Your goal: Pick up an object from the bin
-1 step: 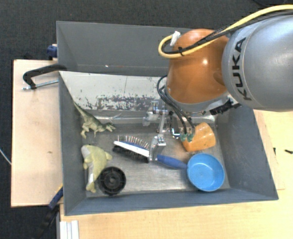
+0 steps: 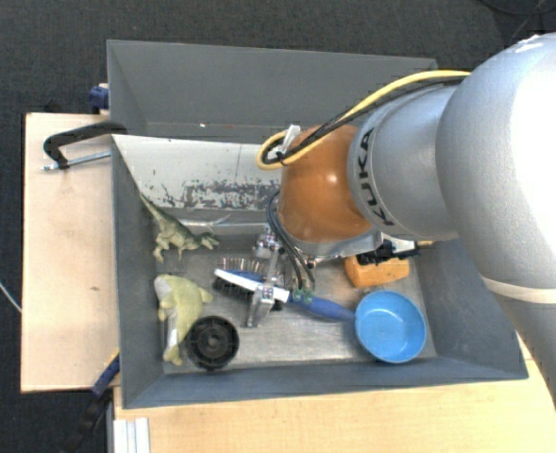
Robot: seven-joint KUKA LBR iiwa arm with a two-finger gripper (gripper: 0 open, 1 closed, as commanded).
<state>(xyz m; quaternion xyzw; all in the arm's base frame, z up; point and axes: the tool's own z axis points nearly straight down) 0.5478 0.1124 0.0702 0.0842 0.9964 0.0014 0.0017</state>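
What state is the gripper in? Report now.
Gripper: open or shut cannot be told; it sits low over the brush.

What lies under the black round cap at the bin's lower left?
The lower end of the pale green toy shows in full to the left of the black round cap; the cap hides whatever is under it.

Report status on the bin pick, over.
Tool low at mid bin, over the head of the blue-handled brush. Blue bowl at its handle end. Black round piece off to the brush's left.
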